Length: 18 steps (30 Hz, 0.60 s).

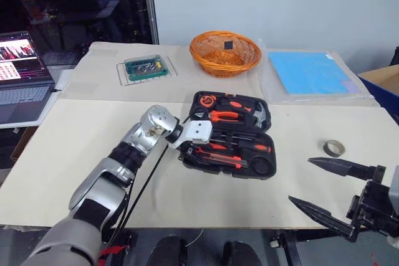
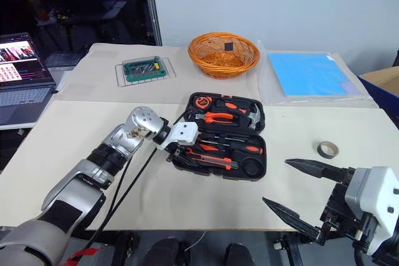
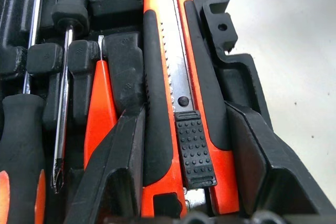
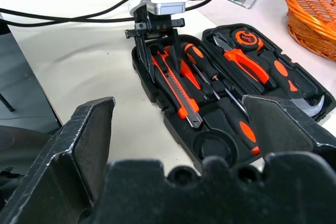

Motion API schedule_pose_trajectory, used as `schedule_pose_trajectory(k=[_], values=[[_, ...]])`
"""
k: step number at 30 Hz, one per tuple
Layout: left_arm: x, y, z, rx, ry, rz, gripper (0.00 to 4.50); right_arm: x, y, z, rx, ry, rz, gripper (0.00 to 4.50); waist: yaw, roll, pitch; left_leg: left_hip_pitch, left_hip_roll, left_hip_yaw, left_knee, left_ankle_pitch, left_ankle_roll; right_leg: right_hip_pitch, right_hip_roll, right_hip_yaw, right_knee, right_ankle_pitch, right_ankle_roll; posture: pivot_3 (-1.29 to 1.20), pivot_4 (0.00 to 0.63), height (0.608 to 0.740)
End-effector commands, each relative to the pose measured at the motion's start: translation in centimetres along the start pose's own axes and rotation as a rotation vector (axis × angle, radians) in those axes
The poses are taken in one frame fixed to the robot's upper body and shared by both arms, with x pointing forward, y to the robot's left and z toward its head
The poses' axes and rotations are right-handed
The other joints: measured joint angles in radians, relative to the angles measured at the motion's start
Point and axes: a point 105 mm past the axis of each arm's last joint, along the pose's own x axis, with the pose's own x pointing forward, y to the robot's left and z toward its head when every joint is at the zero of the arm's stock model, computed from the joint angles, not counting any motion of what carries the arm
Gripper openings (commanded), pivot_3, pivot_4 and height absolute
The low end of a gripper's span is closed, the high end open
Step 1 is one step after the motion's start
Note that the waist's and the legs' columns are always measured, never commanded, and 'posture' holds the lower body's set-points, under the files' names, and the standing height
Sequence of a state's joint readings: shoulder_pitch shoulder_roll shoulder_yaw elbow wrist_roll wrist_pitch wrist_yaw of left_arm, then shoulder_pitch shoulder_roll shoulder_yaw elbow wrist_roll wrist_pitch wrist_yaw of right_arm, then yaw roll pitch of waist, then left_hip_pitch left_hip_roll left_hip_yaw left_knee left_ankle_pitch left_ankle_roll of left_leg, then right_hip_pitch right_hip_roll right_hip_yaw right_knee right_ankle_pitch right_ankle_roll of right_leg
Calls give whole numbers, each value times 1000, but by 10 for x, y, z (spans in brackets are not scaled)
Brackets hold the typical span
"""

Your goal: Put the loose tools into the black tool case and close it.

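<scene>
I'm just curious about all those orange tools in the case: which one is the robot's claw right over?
The utility knife, lying in the case's front half. The left gripper straddles its handle end with fingers open either side; the screwdrivers lie beside it, outside the fingers.

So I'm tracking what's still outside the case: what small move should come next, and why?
Probably lift the left gripper clear: its open fingers straddle the orange-and-black utility knife, already lying in the black plastic tool case. The small greyish tape roll waits on the table near the open right gripper.
</scene>
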State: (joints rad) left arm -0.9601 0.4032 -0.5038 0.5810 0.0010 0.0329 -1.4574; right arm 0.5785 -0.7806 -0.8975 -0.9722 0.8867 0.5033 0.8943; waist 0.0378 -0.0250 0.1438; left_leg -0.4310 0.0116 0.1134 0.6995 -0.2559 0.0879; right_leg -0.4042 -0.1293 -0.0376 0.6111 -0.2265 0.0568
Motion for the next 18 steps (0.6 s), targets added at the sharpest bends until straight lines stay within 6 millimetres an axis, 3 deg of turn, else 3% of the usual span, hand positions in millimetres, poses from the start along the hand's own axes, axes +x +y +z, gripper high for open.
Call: schedule_pose_trajectory(k=[1,4,8,9,10,13,14,18], values=[[-10,4,19,-34,-104,15,3440,0,0,6,-27,-18,-10,4500,-2,0,0,0,0,0,0,0,0,0,0,0,0,0,0,0,150,740],[-34,2,37,-133,-252,12,4332,1,0,6,-23,-21,-3,4500,-2,0,0,-1,0,0,0,0,0,-1,0,0,1,0,0,0,150,740],[-54,10,39,-313,-377,122,4332,4,-3,5,-19,-28,-1,4500,-7,0,0,-1,1,0,0,0,0,-1,0,0,1,-1,1,0,150,740],[-51,9,37,-319,-397,154,3783,5,-4,5,-18,-32,2,4500,-8,0,0,0,0,-1,0,0,0,-1,0,0,2,-1,1,0,150,740],[-46,8,35,-320,-410,184,3575,6,-5,4,-17,-34,4,4500,-10,1,0,0,0,-1,1,0,0,0,0,0,1,-1,1,0,150,740],[-25,0,20,-344,-379,261,2312,8,-7,4,-18,-38,7,4500,-9,1,0,1,0,-1,2,0,0,2,0,0,1,0,2,0,150,740],[-18,-3,15,-352,-359,274,2139,9,-7,4,-18,-38,8,4500,-8,0,0,1,0,-1,2,0,0,2,0,0,1,0,2,0,150,740],[9,-17,-26,-410,-162,298,511,10,-7,2,-9,-12,19,4500,-5,1,-1,1,0,-1,2,0,0,2,0,0,2,0,2,0,150,740]])
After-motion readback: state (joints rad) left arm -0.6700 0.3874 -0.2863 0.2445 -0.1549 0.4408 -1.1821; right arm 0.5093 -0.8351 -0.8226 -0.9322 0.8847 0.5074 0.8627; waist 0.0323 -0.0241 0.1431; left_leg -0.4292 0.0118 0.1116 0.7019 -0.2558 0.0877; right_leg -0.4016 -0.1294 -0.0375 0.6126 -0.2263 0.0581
